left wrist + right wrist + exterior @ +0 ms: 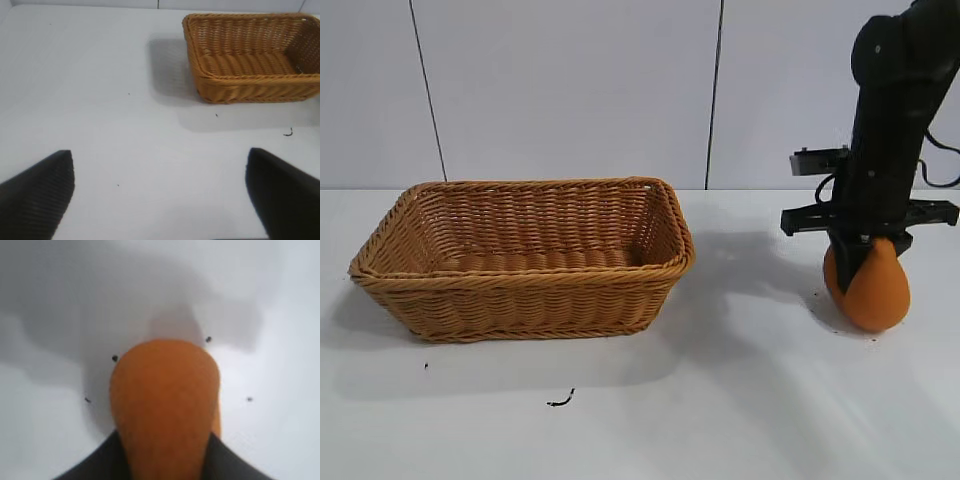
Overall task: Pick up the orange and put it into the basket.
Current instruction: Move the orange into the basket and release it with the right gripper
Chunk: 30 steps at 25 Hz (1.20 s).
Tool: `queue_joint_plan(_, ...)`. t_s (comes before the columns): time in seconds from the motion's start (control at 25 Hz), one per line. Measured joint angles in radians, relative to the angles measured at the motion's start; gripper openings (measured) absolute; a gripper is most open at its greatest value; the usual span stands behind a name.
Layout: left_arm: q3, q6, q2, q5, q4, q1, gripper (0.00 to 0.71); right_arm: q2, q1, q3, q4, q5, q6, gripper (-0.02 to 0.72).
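The right gripper [863, 262] is reaching down at the right edge of the exterior frame, its fingers clamping the upper part of the orange [869, 287]. The orange is sitting at table [720, 400] level, well apart from the basket [525, 256], which is occupying the left centre. The left gripper [160, 192] is hanging above bare table, its fingers spread wide apart.

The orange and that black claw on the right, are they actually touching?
Touching. In the right wrist view the right end effector has dark fingers pressed against both sides of the orange; the exterior view shows it clamped over the fruit's top.
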Motion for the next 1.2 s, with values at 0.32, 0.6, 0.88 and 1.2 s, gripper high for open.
queue_joint_plan(0.32, 0.000, 0.000, 0.000, 0.000, 0.000, 0.000, 0.666, -0.020, 0.028, -0.213, 0.052, 0.021, 0.001, 0.106)
queue_joint_plan(0.6, 0.000, 0.000, 0.000, 0.000, 0.000, 0.000, 0.666, -0.019, 0.143, -0.232, 0.053, 0.025, 0.005, 0.106)
queue_joint_plan(0.88, 0.000, 0.000, 0.000, 0.000, 0.000, 0.000, 0.666, -0.019, 0.320, -0.233, 0.053, -0.011, 0.019, 0.106)
queue_joint_plan(1.2, 0.000, 0.000, 0.000, 0.000, 0.000, 0.000, 0.666, 0.015, 0.499, -0.233, 0.060, -0.199, 0.023, 0.106)
